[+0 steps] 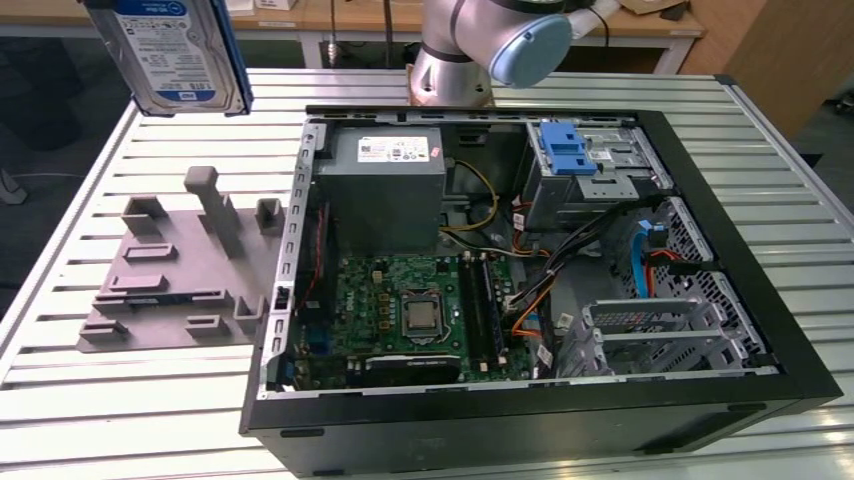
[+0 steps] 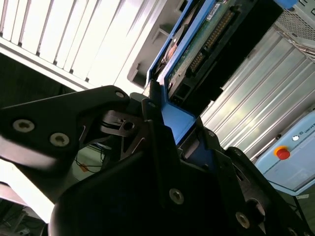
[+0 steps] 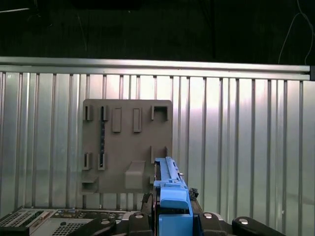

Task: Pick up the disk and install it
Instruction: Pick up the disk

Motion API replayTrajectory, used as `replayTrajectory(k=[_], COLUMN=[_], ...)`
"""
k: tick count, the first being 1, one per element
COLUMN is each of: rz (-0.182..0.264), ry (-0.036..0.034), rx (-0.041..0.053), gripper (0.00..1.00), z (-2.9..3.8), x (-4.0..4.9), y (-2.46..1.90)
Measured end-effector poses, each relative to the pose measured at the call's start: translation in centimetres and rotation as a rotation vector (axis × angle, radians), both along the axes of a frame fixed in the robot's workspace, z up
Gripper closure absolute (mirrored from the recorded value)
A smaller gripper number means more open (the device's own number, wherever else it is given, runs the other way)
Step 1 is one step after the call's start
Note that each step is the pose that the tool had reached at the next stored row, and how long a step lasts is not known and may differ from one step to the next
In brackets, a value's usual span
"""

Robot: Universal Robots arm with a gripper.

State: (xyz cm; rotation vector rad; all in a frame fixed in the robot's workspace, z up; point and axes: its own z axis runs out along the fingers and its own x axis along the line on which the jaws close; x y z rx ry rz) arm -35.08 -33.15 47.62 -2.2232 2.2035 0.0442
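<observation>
Showing the pick done and the install left: the tool (image 2: 179, 125) clenched on the disk (image 1: 176, 55), aloft at eleven o'clock in the exterior view, well apart from the drive bay (image 1: 587, 160) at four o'clock.

in the second wrist view, the black gripper (image 2: 172, 115) clamps the disk (image 2: 209, 37) by the end of its blue carrier frame (image 2: 183, 120), one finger on either side. the disk's circuit-board face and connector pins are exposed. the slatted metal table (image 2: 74, 34) lies behind. a pale box (image 2: 300, 169) carries a red button (image 2: 282, 153).
</observation>
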Motion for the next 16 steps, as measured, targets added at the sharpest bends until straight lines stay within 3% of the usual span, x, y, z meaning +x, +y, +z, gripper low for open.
replayTrajectory(k=[3, 10, 16], rz=[0.000, 0.000, 0.000], ry=[-0.0001, 0.0000, 0.0001], rx=[0.0000, -0.0001, -0.0002], gripper=[0.64, 0.64, 0.64], z=[-0.01, -0.02, -0.09], x=[0.00, 0.15, 2.52], y=[-0.41, -2.98, -3.56])
